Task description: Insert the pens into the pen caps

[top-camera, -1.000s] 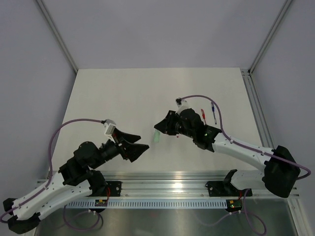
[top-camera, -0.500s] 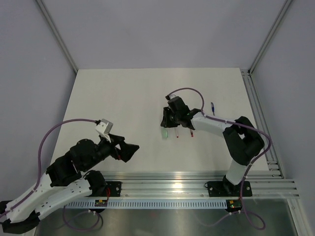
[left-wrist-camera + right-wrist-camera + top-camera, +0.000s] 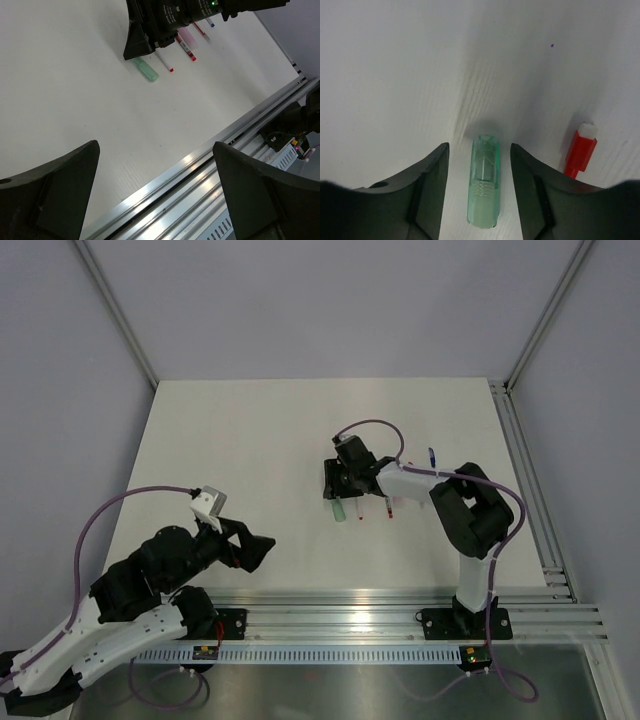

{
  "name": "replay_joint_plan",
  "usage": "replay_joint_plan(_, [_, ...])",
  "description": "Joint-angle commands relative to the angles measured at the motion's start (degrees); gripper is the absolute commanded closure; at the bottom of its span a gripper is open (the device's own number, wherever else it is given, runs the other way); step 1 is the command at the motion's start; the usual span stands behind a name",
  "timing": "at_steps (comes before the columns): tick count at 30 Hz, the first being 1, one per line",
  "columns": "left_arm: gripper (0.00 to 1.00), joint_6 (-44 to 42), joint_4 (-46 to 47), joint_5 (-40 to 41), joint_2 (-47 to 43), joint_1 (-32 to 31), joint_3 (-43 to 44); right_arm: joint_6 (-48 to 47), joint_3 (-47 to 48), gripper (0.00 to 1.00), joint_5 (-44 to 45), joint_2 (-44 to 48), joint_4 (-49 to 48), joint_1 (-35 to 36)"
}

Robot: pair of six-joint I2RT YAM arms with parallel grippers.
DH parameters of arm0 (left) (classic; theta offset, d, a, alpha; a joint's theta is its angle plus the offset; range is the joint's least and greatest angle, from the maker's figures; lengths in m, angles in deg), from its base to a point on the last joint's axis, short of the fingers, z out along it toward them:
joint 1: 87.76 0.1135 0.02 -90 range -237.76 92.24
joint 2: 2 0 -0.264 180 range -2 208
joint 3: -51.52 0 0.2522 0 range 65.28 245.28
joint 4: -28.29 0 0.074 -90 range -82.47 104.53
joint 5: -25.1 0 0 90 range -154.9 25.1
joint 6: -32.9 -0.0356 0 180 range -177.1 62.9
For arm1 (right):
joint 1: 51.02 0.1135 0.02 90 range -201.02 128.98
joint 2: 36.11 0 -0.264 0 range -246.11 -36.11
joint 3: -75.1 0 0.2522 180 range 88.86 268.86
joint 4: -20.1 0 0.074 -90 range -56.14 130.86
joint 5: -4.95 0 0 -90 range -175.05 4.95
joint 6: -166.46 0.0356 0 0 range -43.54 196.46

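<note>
The thick pale green pen (image 3: 483,182) lies flat on the white table, a clear green cap over its far end. My right gripper (image 3: 479,146) is open and straddles it, with a gap on each side between pen and fingers. From above, the right gripper (image 3: 337,492) points down at the green pen (image 3: 339,510). A white-barrelled pen with a red tip (image 3: 580,150) lies just to its right, and this red-tipped pen (image 3: 165,61) also shows in the left wrist view. My left gripper (image 3: 265,548) is open and empty, well back at the near left.
A pink and red pen (image 3: 186,46) and a blue pen (image 3: 432,455) lie right of the green one. The metal rail (image 3: 200,170) runs along the table's near edge under my left gripper (image 3: 155,146). The right arm (image 3: 470,510) folds up beside the pens.
The right gripper carried the green pen back toward the table's middle, set it down and opened. The left arm drew back toward the near left, open throughout.
</note>
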Motion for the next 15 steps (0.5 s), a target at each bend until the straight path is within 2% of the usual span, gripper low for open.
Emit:
replay_joint_plan(1, [0.01, -1.10, 2.43, 2.30, -1.62, 0.11, 1.13, 0.13, 0.77, 0.39, 2.32, 3.70, 0.43, -0.51])
replay_joint_plan(6, [0.01, -1.45, 2.87, 3.18, -1.27, 0.11, 1.56, 1.37, -0.29, 0.17, 3.03, 14.51, 2.80, -0.51])
replay_joint_plan(9, [0.01, -1.89, 3.31, 3.27, -0.22, 0.11, 3.58, 2.16, -2.47, 0.09, 2.41, 23.46, 3.16, -0.34])
replay_joint_plan(10, [0.01, -2.50, 3.66, 3.35, -0.04, 0.03, 4.28, 2.33, -3.44, 0.01, 2.32, 29.14, 2.98, -0.42])
replay_joint_plan(12, [0.01, -3.29, 4.80, 3.70, 0.31, 0.03, 6.56, 2.07, -5.99, 0.01, 2.76, 35.76, 3.42, -0.25])
replay_joint_plan(13, [0.01, -4.25, 5.15, 3.70, 0.84, 0.03, 7.62, 1.55, -6.87, 0.01, 2.94, 42.75, 3.59, -0.25])
replay_joint_plan(15, [0.01, -5.66, 6.38, 2.48, 1.45, 0.03, 10.77, 1.10, -9.07, 0.01, 3.11, 50.35, 4.65, -0.16])
